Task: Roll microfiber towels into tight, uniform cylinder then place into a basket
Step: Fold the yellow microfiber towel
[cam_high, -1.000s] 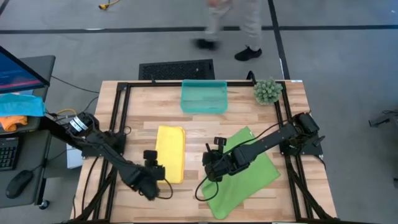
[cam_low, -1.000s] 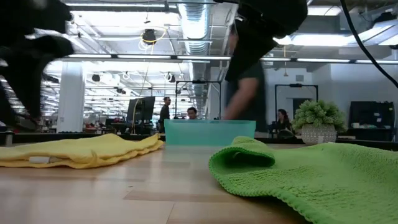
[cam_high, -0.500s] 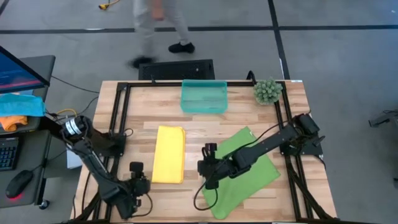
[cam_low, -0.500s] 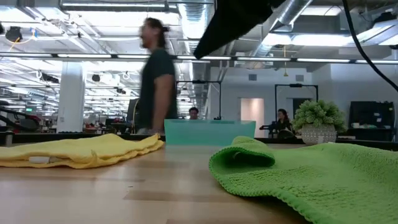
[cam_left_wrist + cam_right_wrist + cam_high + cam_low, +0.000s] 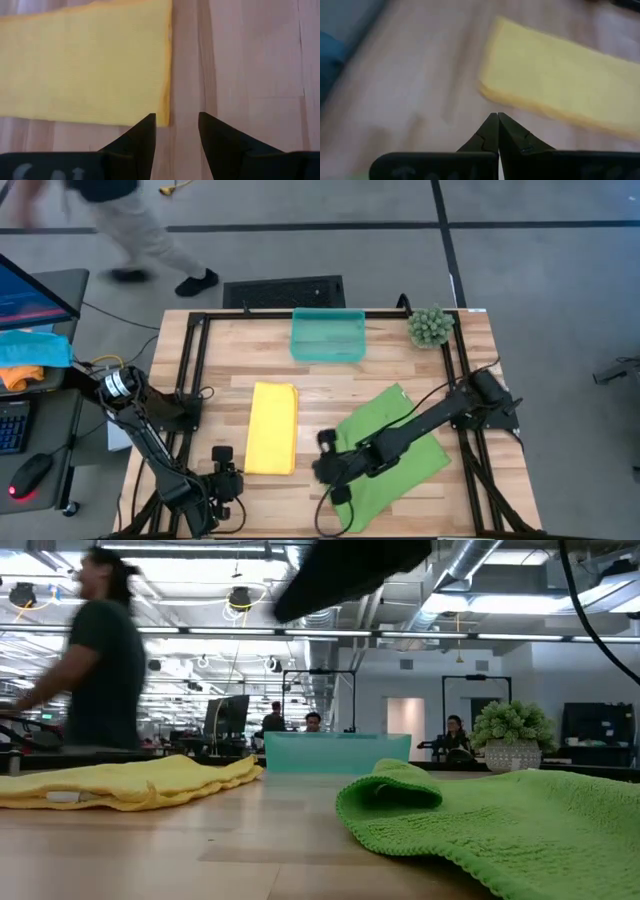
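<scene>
Yellow towel [image 5: 272, 429] lay flat on the wooden table [image 5: 420, 370] in the high view, folded into a narrow strip, long axis running from near edge toward the basket [image 5: 327, 335]. Basket sat at the far edge, centre. Green towel [image 5: 400, 442] lay spread right of the yellow one, skewed on a diagonal, one corner pointing toward the far side. Left arm was folded low along the table's left side, left gripper [image 5: 222, 467] near the front edge, just short of the yellow towel's near end. Right arm stretched diagonally across the green towel, right gripper [image 5: 327, 455] past that towel's left edge, between the two cloths. A person [image 5: 130, 220] walked beyond the table.

Low view: yellow towel lay at left, green towel at right with one corner folded over, basket behind them, small plant [image 5: 512, 735] at right.

Left wrist view: fingers [image 5: 142, 137] stood apart, holding nothing, the yellow towel's corner just ahead.

Right wrist view: fingertips [image 5: 492, 125] pressed together, empty, pointing at the yellow towel's end.
</scene>
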You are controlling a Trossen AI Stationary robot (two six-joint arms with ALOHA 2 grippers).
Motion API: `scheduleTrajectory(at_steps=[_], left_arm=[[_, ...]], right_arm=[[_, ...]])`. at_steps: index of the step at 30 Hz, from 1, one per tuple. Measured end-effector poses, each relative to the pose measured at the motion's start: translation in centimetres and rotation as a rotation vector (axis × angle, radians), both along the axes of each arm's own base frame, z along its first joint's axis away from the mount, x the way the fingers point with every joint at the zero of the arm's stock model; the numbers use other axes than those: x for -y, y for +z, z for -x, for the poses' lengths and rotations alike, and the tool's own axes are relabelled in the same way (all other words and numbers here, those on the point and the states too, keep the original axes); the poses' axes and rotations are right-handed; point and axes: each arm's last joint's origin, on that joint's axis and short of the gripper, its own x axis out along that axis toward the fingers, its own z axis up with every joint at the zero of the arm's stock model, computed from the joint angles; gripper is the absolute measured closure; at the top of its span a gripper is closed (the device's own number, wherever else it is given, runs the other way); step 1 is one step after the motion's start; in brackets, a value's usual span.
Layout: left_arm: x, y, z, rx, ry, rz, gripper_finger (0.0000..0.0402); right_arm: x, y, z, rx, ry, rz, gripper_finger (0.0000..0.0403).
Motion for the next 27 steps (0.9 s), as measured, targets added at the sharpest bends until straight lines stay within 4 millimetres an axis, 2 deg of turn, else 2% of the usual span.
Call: scheduleTrajectory(at_steps=[3,4,7,14,18,23,27], left_arm=[[0.1,-0.1,-0.2,-0.029,-0.005,0.027,0.026],[0.1,-0.1,-0.2,-0.032,-0.007,0.03,0.0259],[-0.1,-0.2,-0.3,-0.03,-0.001,0.028,0.0251],[-0.8,-1.4,-0.1,-0.037,0.034,0.027,0.0199],[-0.9,-1.4,-0.3,-0.037,0.039,0.029,0.0175],[-0.7,-1.8,-0.9,-0.013,-0.038,-0.03,0.0172],[-0.6,-3.1,-1.6,-0.037,-0.068,-0.064,0.0178]], right_arm=[[0.1,-1.9,-0.2,-0.051,0.041,0.055,0.0381],[0.0,-2.1,-1.0,-0.021,0.042,0.043,0.038],[0.4,-2.5,-1.1,-0.023,0.053,0.078,0.0368],[1.2,-3.7,-2.9,0.043,0.08,0.071,0.0295],[1.5,-4.1,-3.6,0.078,0.122,0.06,0.0245],[1.0,-5.6,-5.1,0.203,0.26,0.06,0.02],[1.2,-7.2,-5.5,0.194,0.297,0.038,0.0185]])
